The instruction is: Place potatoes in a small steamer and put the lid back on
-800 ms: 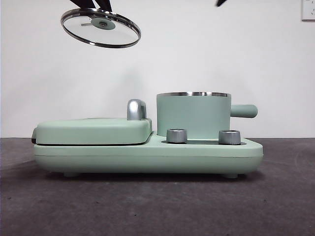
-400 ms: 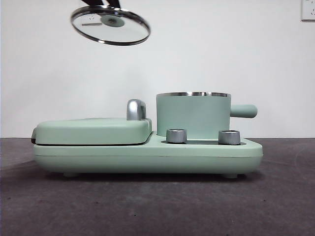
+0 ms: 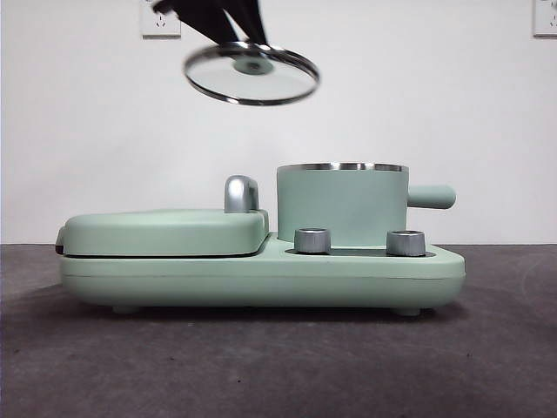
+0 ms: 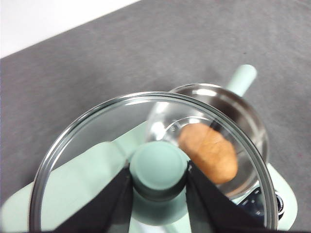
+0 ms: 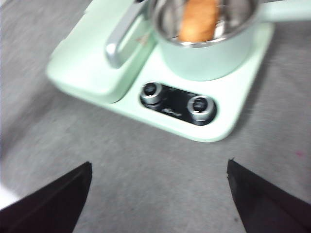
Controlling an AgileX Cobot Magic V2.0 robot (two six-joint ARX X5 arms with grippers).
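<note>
The mint-green small steamer (image 3: 342, 203) stands on the right half of its base, side handle pointing right. Inside it lies the orange-brown potato (image 4: 208, 152), also seen from above as the potato (image 5: 198, 19) in the steamer (image 5: 206, 53). My left gripper (image 4: 158, 187) is shut on the green knob of the glass lid (image 4: 97, 145). The lid (image 3: 251, 74) hangs tilted in the air, up and left of the steamer's rim, with that gripper (image 3: 245, 39) above it. My right gripper (image 5: 158, 194) is open, high above the table in front of the appliance.
A flat mint-green griddle cover (image 3: 165, 231) with a chrome handle (image 3: 240, 193) fills the base's left half. Two steel dials (image 3: 312, 240) sit on the front of the base (image 3: 261, 279). Grey table surface lies all around.
The left gripper has carried the lid to the right and slightly down, closer to the steamer. The pot and base have not moved.
</note>
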